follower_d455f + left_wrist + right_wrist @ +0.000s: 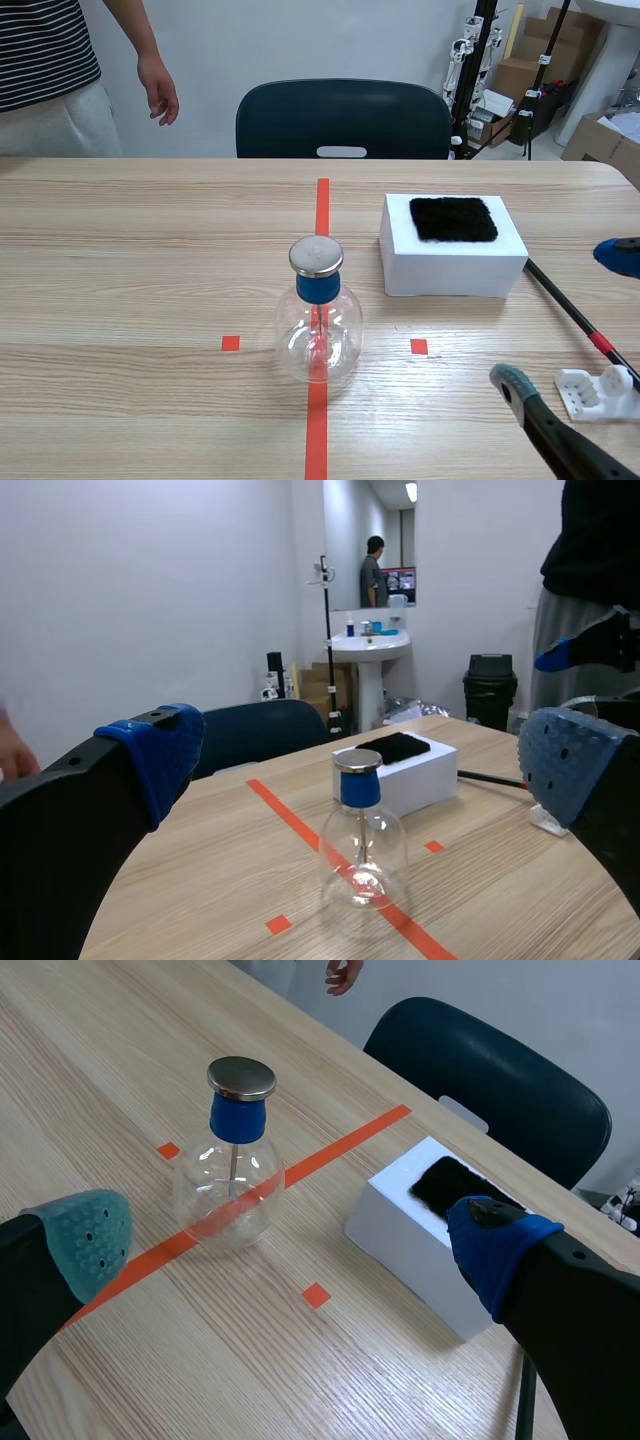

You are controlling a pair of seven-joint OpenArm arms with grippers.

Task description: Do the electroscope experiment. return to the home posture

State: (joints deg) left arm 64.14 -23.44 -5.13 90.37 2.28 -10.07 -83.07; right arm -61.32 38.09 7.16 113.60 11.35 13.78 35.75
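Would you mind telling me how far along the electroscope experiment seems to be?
Seemingly near the end: the rod lies on the table by the white box, and the electroscope stands alone. In hand: nothing; the left gripper and right gripper are both open. Left: settling into the home posture.

Dark chair behind wooden table

The flask is seen as clear glass, collared in blue and capped in silver. The box is coloured white and topped by a black cloth. The worktop is grained in pale wood. The shirt is striped black and white.
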